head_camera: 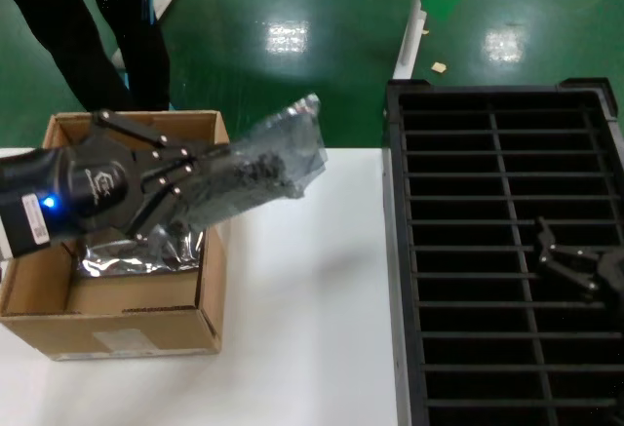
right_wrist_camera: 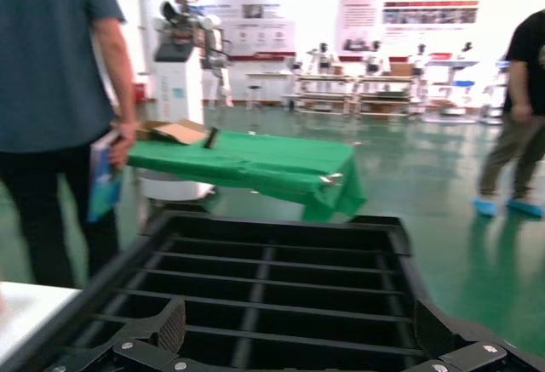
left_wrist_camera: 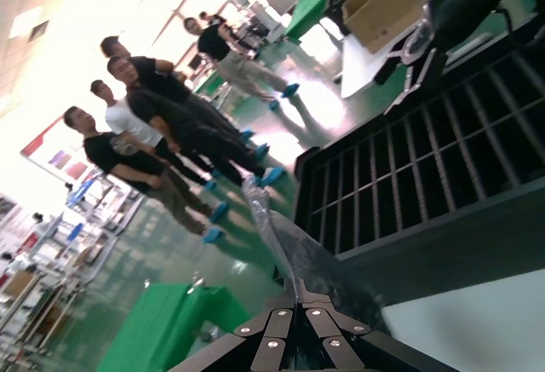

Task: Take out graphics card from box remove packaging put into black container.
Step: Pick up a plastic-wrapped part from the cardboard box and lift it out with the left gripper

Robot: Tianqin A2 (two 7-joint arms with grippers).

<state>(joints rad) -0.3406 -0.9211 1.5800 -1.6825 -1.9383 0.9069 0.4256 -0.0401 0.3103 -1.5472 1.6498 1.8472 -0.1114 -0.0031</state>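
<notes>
My left gripper (head_camera: 200, 177) is shut on the graphics card (head_camera: 249, 174), which shows dark through its crinkly translucent packaging (head_camera: 297, 134). The bagged card is held tilted above the brown box (head_camera: 117, 324), with its free end pointing toward the table's middle. In the left wrist view the packaging (left_wrist_camera: 266, 214) sticks out past the closed left gripper (left_wrist_camera: 300, 294). My right gripper (head_camera: 563, 262) hovers open over the black container (head_camera: 487, 104) with nothing between its fingers. The right wrist view shows the right gripper (right_wrist_camera: 302, 331) spread wide above the ribbed slots of the black container (right_wrist_camera: 272, 261).
A silvery bag (head_camera: 136, 253) lies inside the box. White table (head_camera: 312, 329) stretches between box and container. A person's legs (head_camera: 117, 26) stand just behind the box. Several people (left_wrist_camera: 162, 125) stand on the green floor beyond.
</notes>
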